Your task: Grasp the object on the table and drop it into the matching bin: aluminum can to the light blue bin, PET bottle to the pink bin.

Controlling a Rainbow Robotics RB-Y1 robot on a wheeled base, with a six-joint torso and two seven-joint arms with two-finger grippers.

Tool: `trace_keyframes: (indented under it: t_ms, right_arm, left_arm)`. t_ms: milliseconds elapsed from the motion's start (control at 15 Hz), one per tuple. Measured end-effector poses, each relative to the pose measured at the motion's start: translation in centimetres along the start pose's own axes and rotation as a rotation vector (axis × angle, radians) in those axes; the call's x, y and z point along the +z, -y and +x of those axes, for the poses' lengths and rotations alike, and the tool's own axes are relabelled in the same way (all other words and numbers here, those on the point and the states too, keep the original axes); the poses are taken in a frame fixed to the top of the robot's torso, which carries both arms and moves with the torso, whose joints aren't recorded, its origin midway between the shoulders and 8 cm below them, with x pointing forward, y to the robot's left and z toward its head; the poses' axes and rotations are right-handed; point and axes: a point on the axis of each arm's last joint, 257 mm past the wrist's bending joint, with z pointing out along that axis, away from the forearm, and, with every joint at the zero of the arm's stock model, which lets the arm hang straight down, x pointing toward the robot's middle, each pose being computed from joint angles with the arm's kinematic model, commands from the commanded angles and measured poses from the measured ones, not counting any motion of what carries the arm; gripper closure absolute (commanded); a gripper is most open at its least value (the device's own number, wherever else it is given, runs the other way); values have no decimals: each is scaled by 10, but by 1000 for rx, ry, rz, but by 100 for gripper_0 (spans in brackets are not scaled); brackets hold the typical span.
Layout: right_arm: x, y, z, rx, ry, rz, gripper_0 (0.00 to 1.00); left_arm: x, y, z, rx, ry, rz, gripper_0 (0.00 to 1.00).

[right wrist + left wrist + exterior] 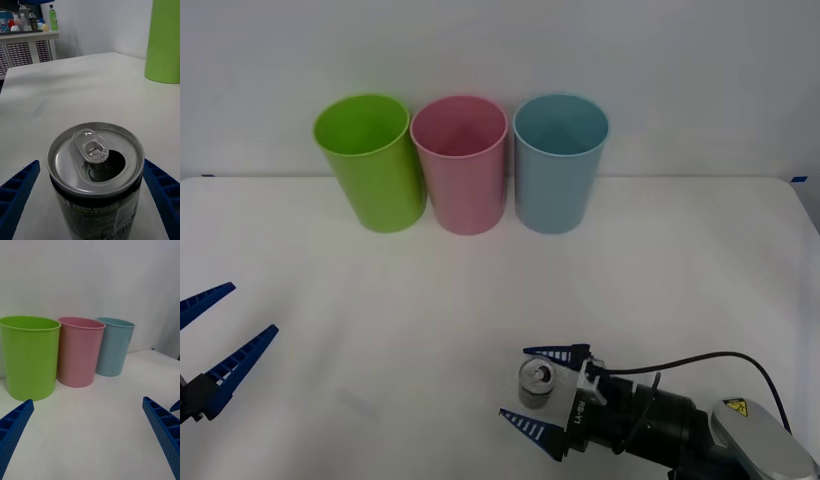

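The aluminum can (536, 383) stands upright on the worktop (680, 270) between the spread, unclosed jaws of the right gripper (538, 389). Closure is needed next, then carriage to the light blue bin (559, 165).

Bright, even overhead light; soft shadows, mild glare on the table (480, 290).

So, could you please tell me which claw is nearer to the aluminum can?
Right. The right claw straddles the aluminum can, open; the left claw sits far off at the table's left edge.
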Motion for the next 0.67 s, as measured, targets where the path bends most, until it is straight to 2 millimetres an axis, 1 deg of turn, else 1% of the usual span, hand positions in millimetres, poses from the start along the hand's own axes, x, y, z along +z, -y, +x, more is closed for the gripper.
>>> trace_keyframes:
  t_ms: [67, 667]
  right_arm:
    - [0, 0, -1, -3, 2, 1, 99]
    - [3, 3, -7, -16, 23, 11, 100]
  left_arm:
    - [0, 0, 0, 0, 0, 0, 0]
    - [0, 0, 0, 0, 0, 0, 0]
